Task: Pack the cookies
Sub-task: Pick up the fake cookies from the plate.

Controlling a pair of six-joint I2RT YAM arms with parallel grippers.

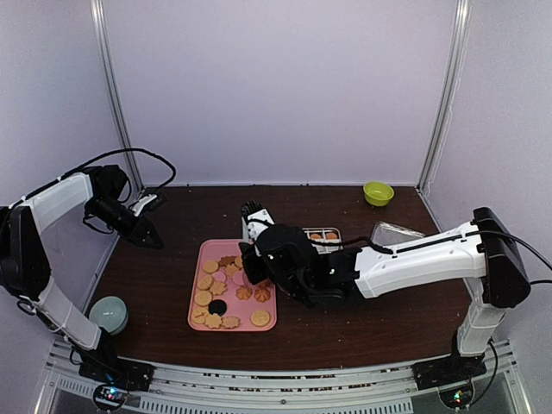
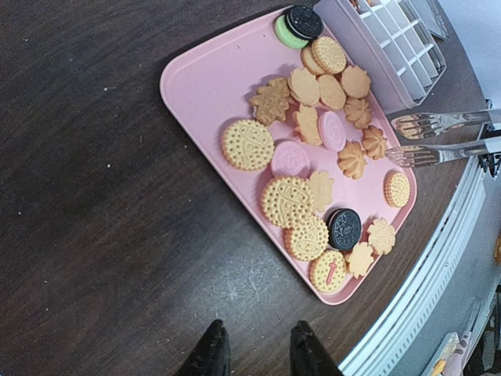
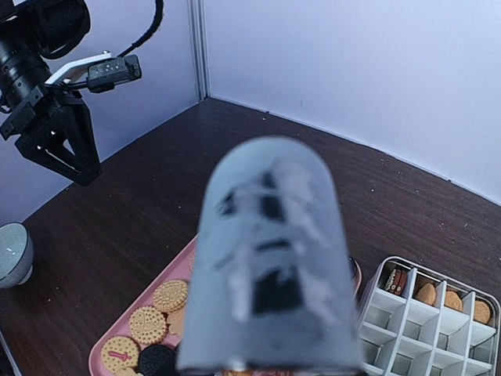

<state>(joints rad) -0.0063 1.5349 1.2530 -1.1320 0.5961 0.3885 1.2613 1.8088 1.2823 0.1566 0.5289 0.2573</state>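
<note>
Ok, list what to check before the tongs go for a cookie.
1. Tips of the tongs apart and empty: ok.
2. Plenty of cookies on the pink tray: ok.
3. Free cells in the divided box: ok, several empty.
4. The left gripper out of the way: ok, open, empty, left of the tray.
5. Hold of the right gripper on the tongs: cannot tell, a blurred grey shape fills its wrist view.

Golden-orange, pink and black small flat cookies (image 2: 287, 201) on a flat pink plastic tray (image 2: 203, 94); dark brown wooden worktop (image 2: 94, 196); silvery metal tongs (image 2: 427, 124).
</note>
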